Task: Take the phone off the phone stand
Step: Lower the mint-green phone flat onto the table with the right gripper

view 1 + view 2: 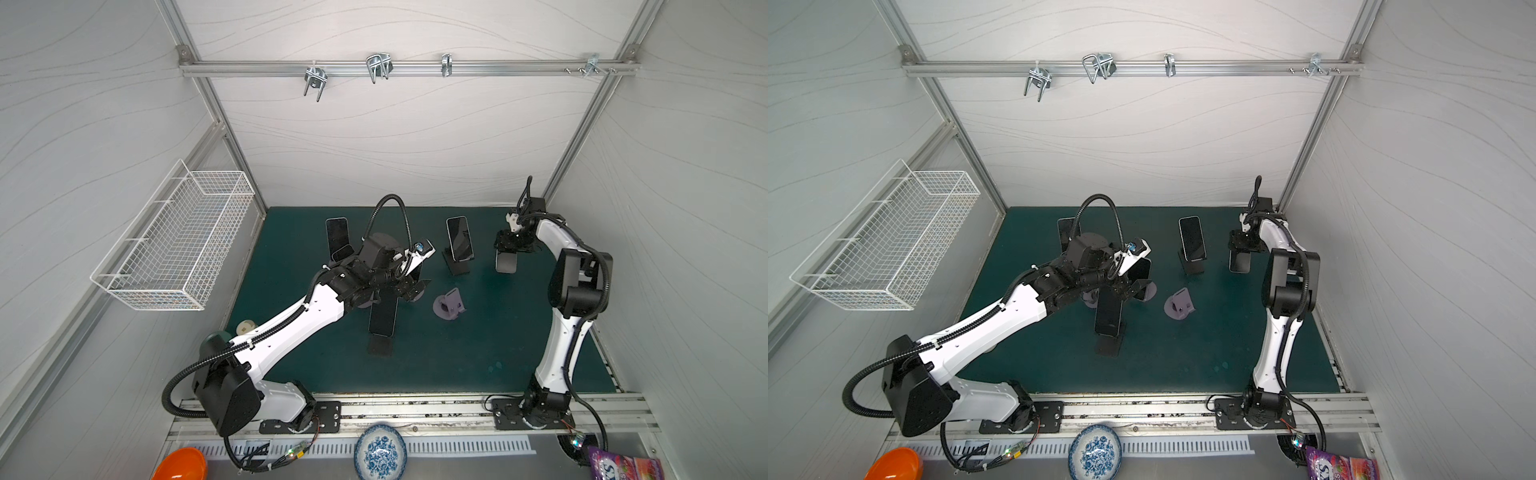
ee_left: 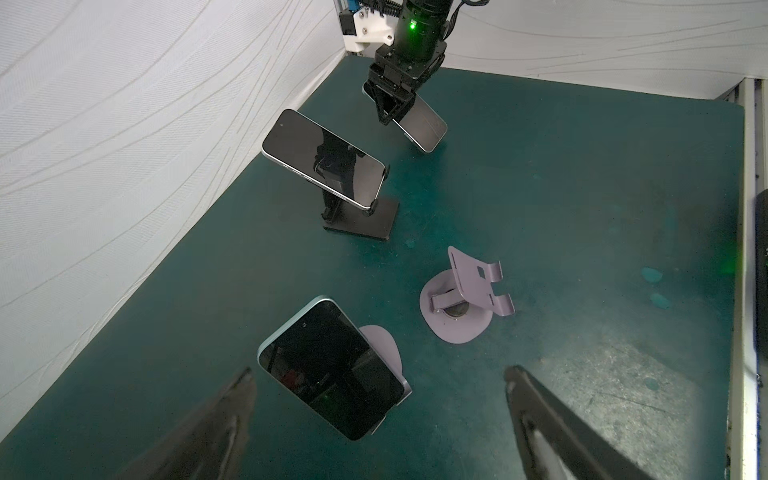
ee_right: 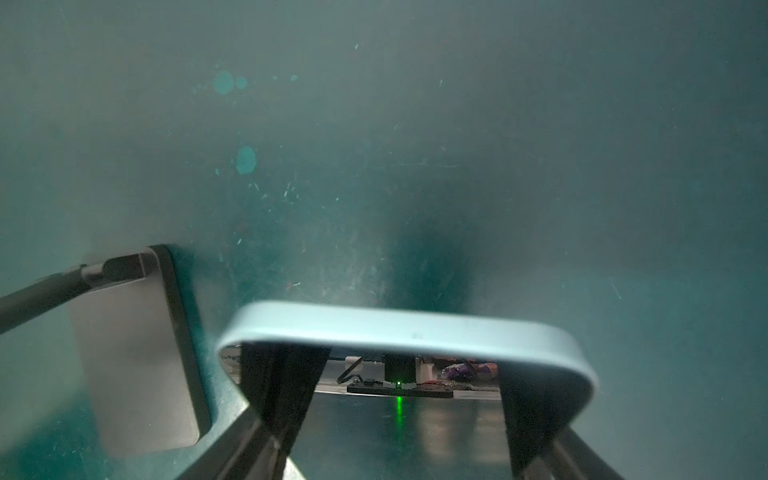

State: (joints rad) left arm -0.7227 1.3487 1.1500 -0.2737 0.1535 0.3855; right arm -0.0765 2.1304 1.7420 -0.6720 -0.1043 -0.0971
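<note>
Right wrist view: the right tool point(image 3: 407, 399) is clenched on one end of a phone point(image 3: 399, 328) with a pale blue rim, held tilted over the green counter point(image 3: 415, 145) just beside a black stand point(image 3: 137, 353). Whether its lower end touches the counter I cannot tell. In the left wrist view, the left tool point(image 2: 380, 374) hangs released, fingers spread wide, above a 2nd phone point(image 2: 332, 370) leaning on a purple stand point(image 2: 384, 345). An empty purple stand point(image 2: 465, 295) sits near.
</note>
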